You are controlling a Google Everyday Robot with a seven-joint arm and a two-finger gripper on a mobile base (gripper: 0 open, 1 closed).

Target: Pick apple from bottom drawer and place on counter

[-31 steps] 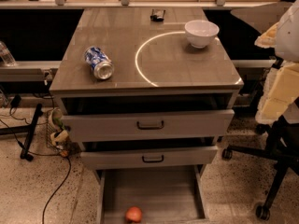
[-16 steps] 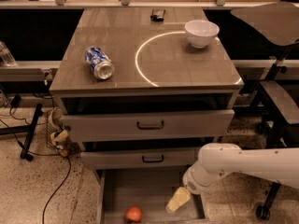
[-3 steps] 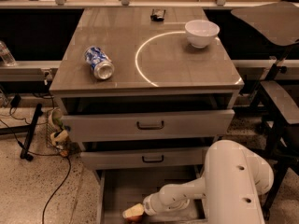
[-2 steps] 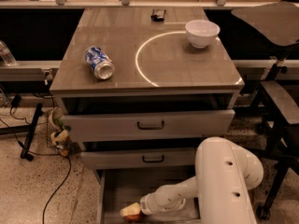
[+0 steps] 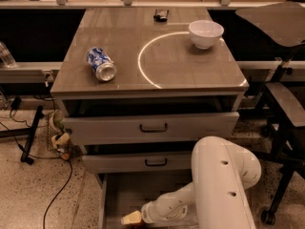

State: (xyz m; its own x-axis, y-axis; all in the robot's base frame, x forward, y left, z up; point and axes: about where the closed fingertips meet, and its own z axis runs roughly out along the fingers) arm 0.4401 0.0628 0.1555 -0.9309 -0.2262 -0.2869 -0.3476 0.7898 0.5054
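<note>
My gripper point(image 5: 131, 218) was low inside the bottom drawer point(image 5: 138, 190), below the counter's point(image 5: 181, 68) front edge, left of its middle; its state I could not tell; the apple was hidden, probably directly beneath the gripper's tip, leaving no sideways gap to cross.

Arm point(image 5: 224, 185) bent down at lower right, forearm pointing left, gripper point(image 5: 131, 218) low at btm edge.

A robotics lab: floor cable point(image 5: 70, 169), office chair point(image 5: 287, 101), the tool point(image 5: 130, 218) low inside the bottom drawer point(image 5: 143, 191).
</note>
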